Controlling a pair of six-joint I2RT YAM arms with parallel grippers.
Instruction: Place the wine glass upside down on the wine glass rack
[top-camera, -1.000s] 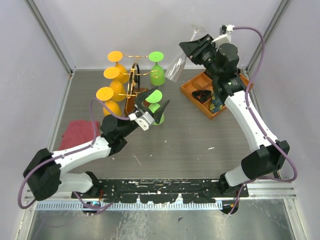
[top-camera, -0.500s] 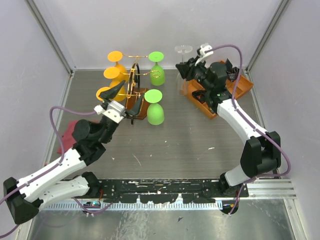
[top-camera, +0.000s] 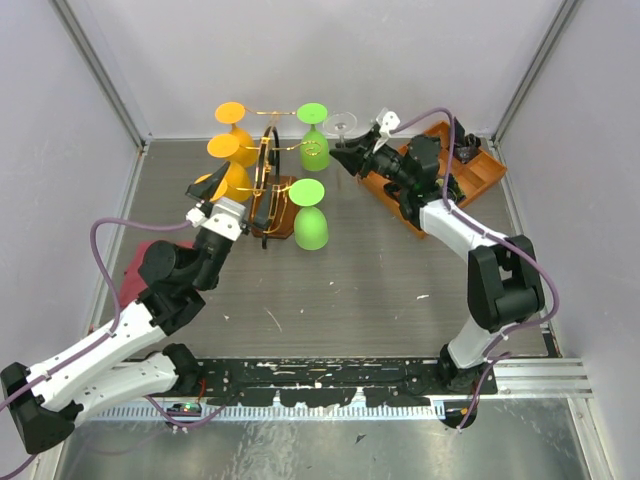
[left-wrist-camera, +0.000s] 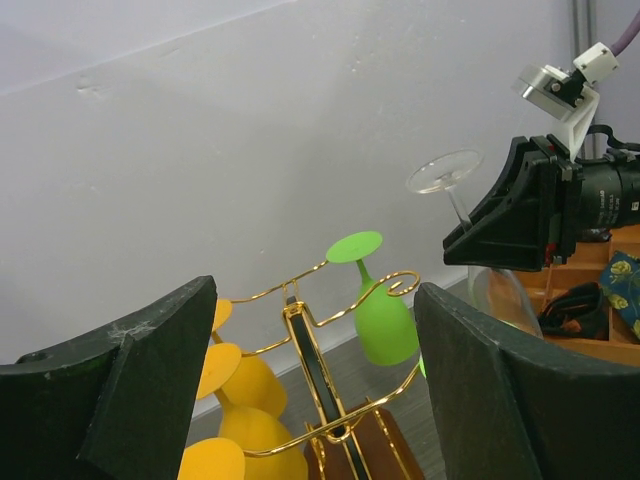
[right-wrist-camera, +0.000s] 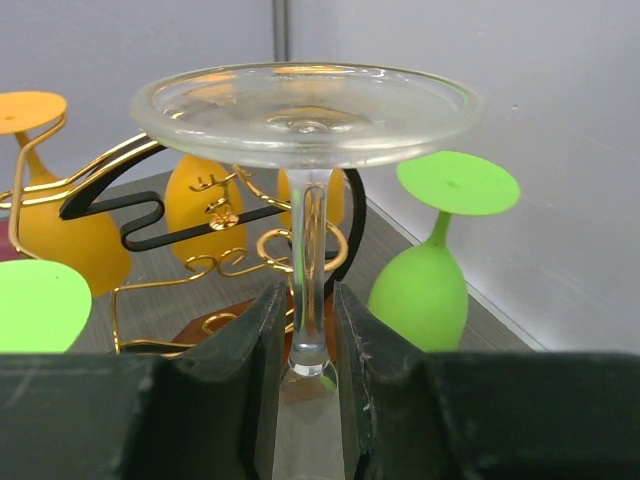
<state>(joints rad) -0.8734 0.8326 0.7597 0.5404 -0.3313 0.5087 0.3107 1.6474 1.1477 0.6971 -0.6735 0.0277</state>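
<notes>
The clear wine glass (top-camera: 343, 126) is upside down in the air at the back of the desk (top-camera: 380, 280), held by the right gripper (top-camera: 353, 158). In the right wrist view, the right gripper's (right-wrist-camera: 308, 335) narrow jaws close on the thin stem of the wine glass (right-wrist-camera: 305, 110) from both sides, low down where the stem meets the bowl. The round foot spreads flat above the fingertips and the bowl hangs below them, mostly hidden. The glass is to the right of the wine glass rack (top-camera: 268, 185) and not on any of its gold wire arms. From the left wrist view, the glass's (left-wrist-camera: 447, 172) foot stands to the right of and above the nearest curled end of the rack (left-wrist-camera: 310, 345), with a gap between them. One green glass (top-camera: 313, 148) hangs upside down from the rack's right side, just beside the clear foot. A second green glass (top-camera: 311, 226) sits lower, near the wooden base, and it cannot be told whether it hangs or stands on the desk. Three orange glasses (top-camera: 224, 150) hang on the rack's left side. The left gripper (top-camera: 228, 196) is at that orange side of the rack with its jaws wide apart and holding nothing. In its own camera, the left gripper (left-wrist-camera: 315, 300) frames the rack between its two dark fingers (left-wrist-camera: 130, 390). An orange compartment tray (top-camera: 482, 176) lies behind the right arm, and a red cloth (top-camera: 135, 265) lies at the left edge.
</notes>
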